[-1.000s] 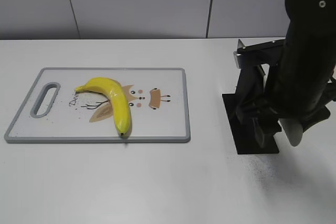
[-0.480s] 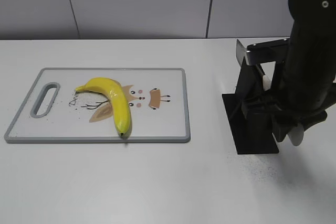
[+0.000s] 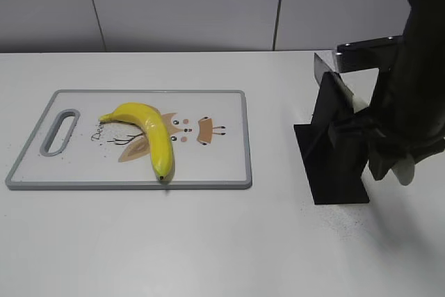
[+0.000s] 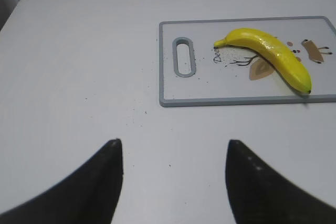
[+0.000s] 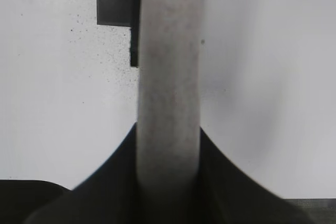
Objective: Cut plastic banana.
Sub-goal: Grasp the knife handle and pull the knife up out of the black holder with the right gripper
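Banana (image 3: 148,133): whole, uncut; lies curved across the left-centre of the cutting board (image 3: 222,106), stem toward the board's handle slot, dark tip near the lower edge; presumably laid flat there so a blade can come straight down on it.

Knife (image 5: 169,77): pale handle runs up the middle of the right wrist view, clamped between the right fingers (image 5: 215,174); judged to be lifting it from the black knife stand (image 3: 335,154) at the right of the exterior view; blade largely hidden behind the arm.

Left fingers (image 4: 107,177): spread apart, holding nothing; low in the left wrist view above bare tabletop (image 4: 79,66), well apart from the board; that arm is not visible in the exterior view.
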`<move>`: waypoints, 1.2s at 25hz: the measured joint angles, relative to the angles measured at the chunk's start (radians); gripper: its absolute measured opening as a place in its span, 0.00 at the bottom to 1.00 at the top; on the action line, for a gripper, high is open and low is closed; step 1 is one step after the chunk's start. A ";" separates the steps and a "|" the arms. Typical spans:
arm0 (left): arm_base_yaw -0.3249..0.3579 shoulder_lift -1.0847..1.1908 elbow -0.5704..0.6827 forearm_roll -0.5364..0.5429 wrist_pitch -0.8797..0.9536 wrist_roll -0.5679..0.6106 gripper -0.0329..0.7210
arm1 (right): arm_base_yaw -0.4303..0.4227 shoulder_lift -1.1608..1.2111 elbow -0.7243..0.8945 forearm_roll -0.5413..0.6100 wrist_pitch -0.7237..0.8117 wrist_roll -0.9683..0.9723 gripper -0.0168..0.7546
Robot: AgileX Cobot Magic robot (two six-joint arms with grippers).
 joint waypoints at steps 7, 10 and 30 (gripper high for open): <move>0.000 0.000 0.000 0.000 0.000 0.000 0.82 | 0.001 -0.064 0.000 0.001 0.015 -0.002 0.23; 0.000 0.000 0.000 0.000 0.000 0.000 0.82 | 0.001 -0.085 0.000 0.001 0.017 -0.004 0.23; 0.000 0.000 0.000 0.000 0.000 0.000 0.78 | 0.001 -0.148 -0.192 -0.062 0.110 -0.120 0.23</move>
